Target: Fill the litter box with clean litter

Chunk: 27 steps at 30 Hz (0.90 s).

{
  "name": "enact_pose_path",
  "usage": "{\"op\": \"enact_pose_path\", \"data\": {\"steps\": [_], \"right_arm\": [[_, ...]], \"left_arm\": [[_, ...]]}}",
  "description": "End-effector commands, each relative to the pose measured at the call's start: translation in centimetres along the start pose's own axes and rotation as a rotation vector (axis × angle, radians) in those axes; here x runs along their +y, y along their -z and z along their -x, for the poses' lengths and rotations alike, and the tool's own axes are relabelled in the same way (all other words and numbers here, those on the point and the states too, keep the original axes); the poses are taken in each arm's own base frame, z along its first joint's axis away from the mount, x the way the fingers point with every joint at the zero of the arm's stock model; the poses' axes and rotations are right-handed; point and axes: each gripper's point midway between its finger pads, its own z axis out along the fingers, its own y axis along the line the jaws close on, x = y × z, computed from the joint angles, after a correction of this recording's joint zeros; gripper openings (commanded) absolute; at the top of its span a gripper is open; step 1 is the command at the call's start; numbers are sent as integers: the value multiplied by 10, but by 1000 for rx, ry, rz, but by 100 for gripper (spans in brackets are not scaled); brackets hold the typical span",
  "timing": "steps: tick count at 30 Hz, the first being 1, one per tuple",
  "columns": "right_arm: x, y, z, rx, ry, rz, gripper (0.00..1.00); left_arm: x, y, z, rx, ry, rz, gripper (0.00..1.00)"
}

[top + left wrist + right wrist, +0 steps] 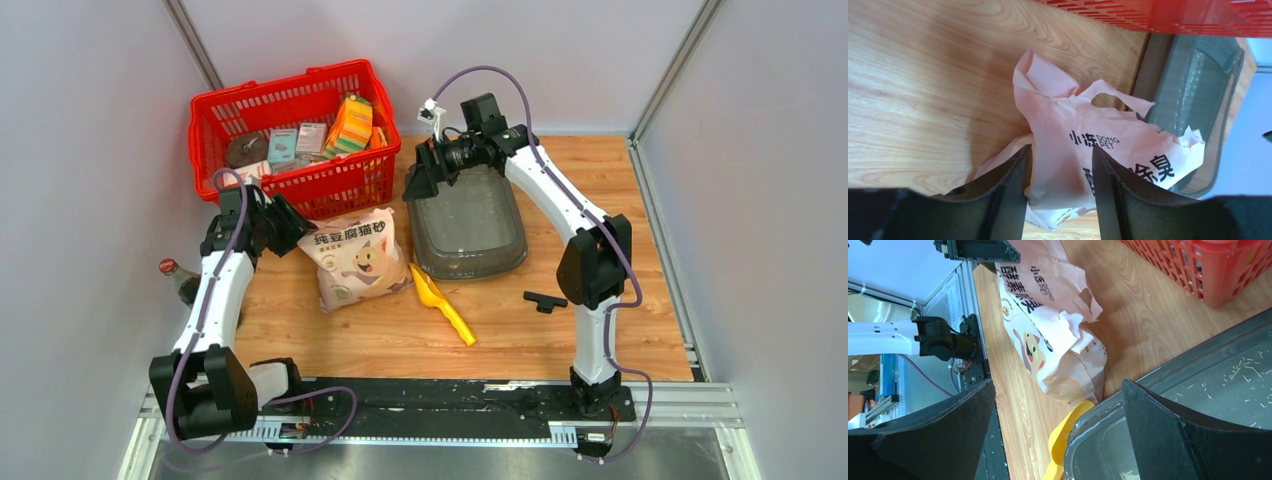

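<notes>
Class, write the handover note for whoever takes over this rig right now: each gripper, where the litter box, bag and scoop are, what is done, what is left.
Left gripper: open, fingers either side of the bag's torn top, not clamped.
Right gripper: open, empty, at the litter box's far-left corner.
The bag stands upright between the red basket and the box. The yellow scoop lies by the box's near edge, untouched.
Done: the bag top looks torn open.
Left: nearly everything. Only a few litter bits are in the box, so the pour is still to do.
</notes>
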Motion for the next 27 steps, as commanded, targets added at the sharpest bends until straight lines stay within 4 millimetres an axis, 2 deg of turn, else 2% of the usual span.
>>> {"op": "enact_pose_path", "data": {"steps": [1,3,4,5,7,8,9,10,11,12,13,14,16,17,21,24,27], "right_arm": [[3,9,1,-2,47,-28,100],[0,8,-2,3,39,-32,100],[-1,8,-3,5,36,-33,100],[-1,7,-2,5,38,-32,100],[-3,6,-2,6,43,-24,100],[1,5,-2,6,51,2,100],[4,4,-1,6,63,27,100],[6,2,1,3,98,59,100],[14,2,0,8,101,119,100],[14,0,0,8,103,138,100],[12,-5,-2,12,99,156,100],[12,-8,-1,6,103,175,100],[12,-21,-3,14,79,192,100],[7,-31,-4,17,44,196,100],[-1,-61,-13,38,-121,233,100],[-5,-80,-23,48,-133,251,100],[5,-95,-31,78,-134,312,100]], "left_arm": [[-27,-8,7,22,92,-126,52],[-27,-10,5,32,81,-137,40],[-34,-9,7,25,40,-183,31],[-38,-8,7,21,9,-211,10],[-47,-2,15,-33,-64,-262,0],[-49,0,15,-42,-82,-281,0],[-62,8,24,-99,-135,-350,0],[-75,16,18,-90,-192,-439,0],[-77,18,11,-89,-220,-475,0],[-85,27,13,-132,-294,-526,0],[-89,32,6,-122,-341,-576,0],[-85,31,-5,-112,-369,-593,0],[-88,40,-10,-162,-458,-639,0],[-81,37,-19,-147,-459,-635,0],[-91,48,-27,-199,-534,-686,0],[-94,55,-33,-205,-569,-710,0],[-91,58,-37,-211,-594,-700,0]]}}
